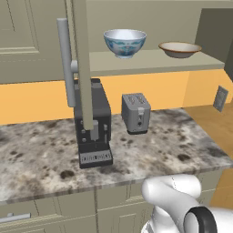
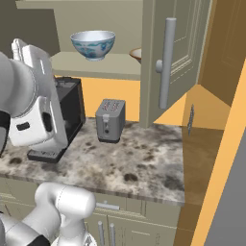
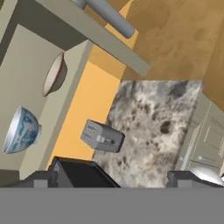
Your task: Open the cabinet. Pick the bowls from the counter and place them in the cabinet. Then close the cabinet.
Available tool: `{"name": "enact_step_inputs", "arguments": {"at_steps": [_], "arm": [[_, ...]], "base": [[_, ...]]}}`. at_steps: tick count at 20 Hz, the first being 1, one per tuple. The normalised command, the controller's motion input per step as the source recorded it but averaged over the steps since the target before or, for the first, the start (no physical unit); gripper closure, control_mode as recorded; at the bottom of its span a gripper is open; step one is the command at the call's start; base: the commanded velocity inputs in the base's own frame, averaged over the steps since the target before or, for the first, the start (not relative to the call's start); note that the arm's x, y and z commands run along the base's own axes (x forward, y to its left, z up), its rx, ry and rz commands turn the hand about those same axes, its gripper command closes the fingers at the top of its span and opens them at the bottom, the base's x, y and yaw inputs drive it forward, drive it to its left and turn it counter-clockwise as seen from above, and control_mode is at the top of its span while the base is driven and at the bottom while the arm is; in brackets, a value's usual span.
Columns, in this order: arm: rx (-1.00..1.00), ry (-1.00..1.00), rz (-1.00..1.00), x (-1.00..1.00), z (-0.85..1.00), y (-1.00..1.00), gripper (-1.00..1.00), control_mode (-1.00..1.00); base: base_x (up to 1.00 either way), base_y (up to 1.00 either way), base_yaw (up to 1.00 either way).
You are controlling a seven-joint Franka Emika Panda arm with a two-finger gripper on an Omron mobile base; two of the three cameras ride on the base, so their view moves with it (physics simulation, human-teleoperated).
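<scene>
With both bowls (image 1: pixel 125 42) shelved, we saw the door's upright handle (image 2: pixel 166 62) beyond our parted, empty claw (image 3: pixel 111 179).

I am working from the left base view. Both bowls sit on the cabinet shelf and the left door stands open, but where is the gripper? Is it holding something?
Observer: No. In the hand view the gripper is open, with nothing between its fingertips.
Operator: And the other door?
Observer: In the right base view the right door stands wide open, and its handle faces the camera.
Operator: Where is the arm now?
Observer: In the right base view the arm is raised in front of the coffee machine, left of the toaster.
</scene>
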Motion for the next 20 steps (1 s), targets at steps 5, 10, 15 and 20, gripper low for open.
{"name": "enact_step_inputs", "arguments": {"at_steps": [5, 10, 15, 20], "arm": [[0.01, -0.01, -0.08, -0.07, -0.18, -0.4, -1.0, -1.0], [0.0, -0.1, -0.08, -0.04, -0.44, -0.36, -1.0, -1.0], [0.0, -0.22, -0.07, -0.01, -0.59, -0.3, -1.0, -1.0], [0.0, -0.12, -0.05, 0.01, -0.34, -0.32, -1.0, -1.0]], "base": [[0.0, 0.0, 0.0], [0.0, 0.0, 0.0], [0.0, 0.0, 0.0], [0.0, 0.0, 0.0]]}}
